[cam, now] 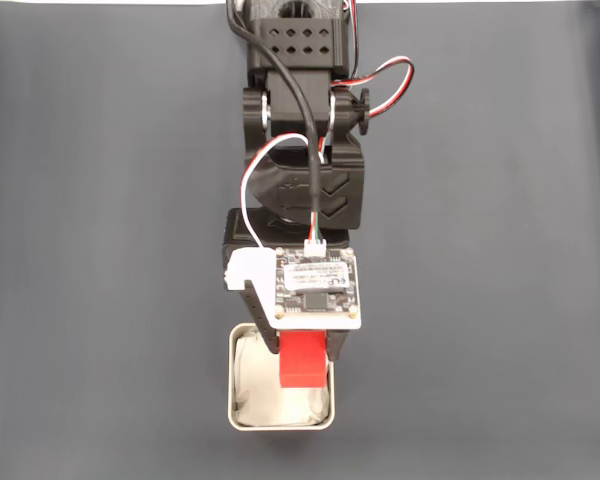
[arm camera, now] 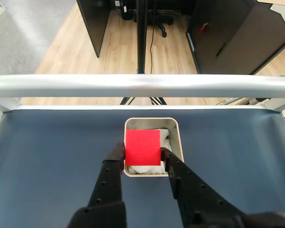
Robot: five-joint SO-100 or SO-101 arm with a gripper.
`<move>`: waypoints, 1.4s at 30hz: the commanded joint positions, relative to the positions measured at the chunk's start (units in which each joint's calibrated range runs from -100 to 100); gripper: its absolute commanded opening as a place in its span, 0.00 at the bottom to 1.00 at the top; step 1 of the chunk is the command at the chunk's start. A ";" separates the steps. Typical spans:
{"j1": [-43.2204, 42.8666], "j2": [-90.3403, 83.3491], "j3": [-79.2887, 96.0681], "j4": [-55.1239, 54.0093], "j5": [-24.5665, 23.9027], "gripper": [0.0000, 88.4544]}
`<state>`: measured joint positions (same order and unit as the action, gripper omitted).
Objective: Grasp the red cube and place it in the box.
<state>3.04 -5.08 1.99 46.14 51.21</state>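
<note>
End effector (arm camera: 142,153) has the red cube (arm camera: 142,147) pinched, right over the box (arm camera: 176,137).
Grab's done, pretty much just the drop into the box left, I'd say.

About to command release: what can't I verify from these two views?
- Whether the red cube touches the lining: its own body hides the underside in both views.
- Box rim on the arm's side, fixed view: partly covered by the end effector.
- End effector fingers: the camera board hides part of them in the fixed view.
</note>
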 commanded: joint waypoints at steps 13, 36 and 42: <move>2.50 1.79 -2.99 -3.85 0.88 0.13; 2.71 2.39 -2.45 -3.93 0.44 0.34; 2.71 2.13 -3.08 -3.76 -1.12 0.55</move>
<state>5.34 -1.52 1.99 43.12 50.62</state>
